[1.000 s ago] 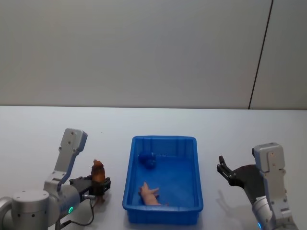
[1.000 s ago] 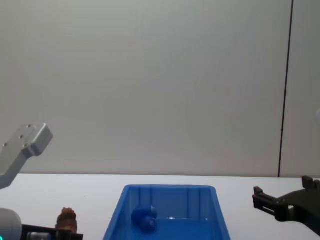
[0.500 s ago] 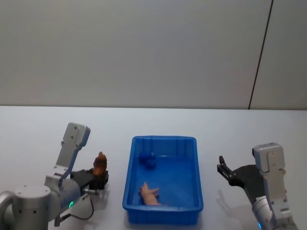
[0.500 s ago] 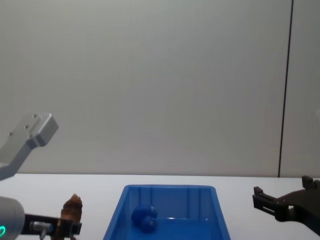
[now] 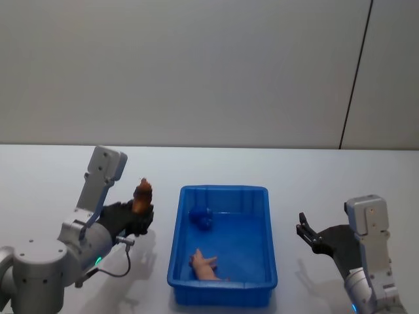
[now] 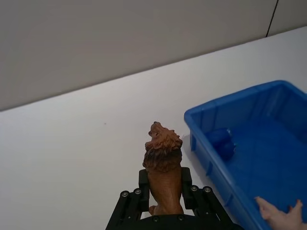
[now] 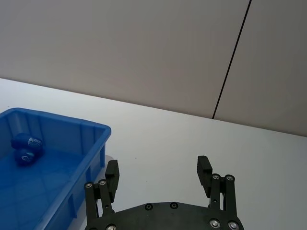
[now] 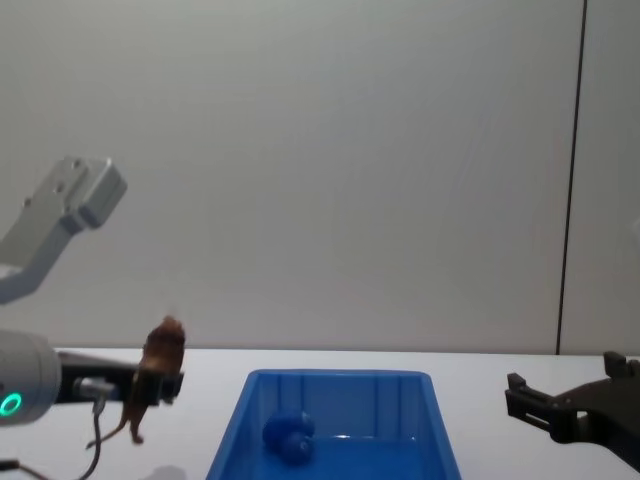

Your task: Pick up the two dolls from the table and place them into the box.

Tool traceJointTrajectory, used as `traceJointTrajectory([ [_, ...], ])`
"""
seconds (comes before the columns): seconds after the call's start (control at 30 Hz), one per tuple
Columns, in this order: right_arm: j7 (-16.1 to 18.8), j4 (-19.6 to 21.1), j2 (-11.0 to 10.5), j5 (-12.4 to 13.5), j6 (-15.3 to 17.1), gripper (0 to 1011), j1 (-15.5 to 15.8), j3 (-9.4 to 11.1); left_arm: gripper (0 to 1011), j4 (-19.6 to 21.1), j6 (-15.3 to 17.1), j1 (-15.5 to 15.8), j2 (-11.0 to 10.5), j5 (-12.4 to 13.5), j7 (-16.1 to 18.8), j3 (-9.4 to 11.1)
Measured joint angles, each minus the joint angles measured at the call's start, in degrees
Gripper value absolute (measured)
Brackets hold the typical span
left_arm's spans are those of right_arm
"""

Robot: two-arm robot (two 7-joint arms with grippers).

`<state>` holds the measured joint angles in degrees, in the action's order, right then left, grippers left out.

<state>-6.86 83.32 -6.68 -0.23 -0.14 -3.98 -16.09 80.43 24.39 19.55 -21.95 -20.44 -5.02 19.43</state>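
The brown lion doll (image 6: 163, 175) is upright, clamped between the fingers of the left hand (image 6: 164, 195) and held clear above the white desk (image 5: 59, 176), just left of the blue box (image 5: 226, 191). Inside the box, the blue doll (image 5: 201, 218) lies near the far left corner, and a pink figure (image 5: 204, 264) lies near the front wall. The right hand (image 7: 159, 177) hovers over the desk to the box's right, fingers spread and holding nothing.
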Motion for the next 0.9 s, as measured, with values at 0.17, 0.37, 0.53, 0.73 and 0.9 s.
traceJointTrajectory([
  [0.17,0.00,0.00,0.00,0.00,0.00,1001,0.00,0.00,374,0.36,-2.90,0.78,0.04,1.32,-2.87,-0.02],
  [0.37,0.00,0.00,0.00,0.00,0.00,1001,0.00,0.00,374,-0.01,-6.11,1.93,0.41,2.30,-6.94,0.03],
  [0.53,0.00,0.00,0.00,0.00,0.00,1001,0.00,0.00,374,-0.90,-8.46,2.94,0.84,2.66,-10.42,0.20],
  [0.73,0.00,0.00,0.00,0.00,0.00,1001,0.00,0.00,374,-2.65,-11.39,4.48,1.63,2.77,-15.36,0.53],
  [0.9,0.00,0.00,0.00,0.00,0.00,1001,0.00,0.00,393,-4.79,-13.92,6.05,2.49,2.62,-20.23,0.91],
])
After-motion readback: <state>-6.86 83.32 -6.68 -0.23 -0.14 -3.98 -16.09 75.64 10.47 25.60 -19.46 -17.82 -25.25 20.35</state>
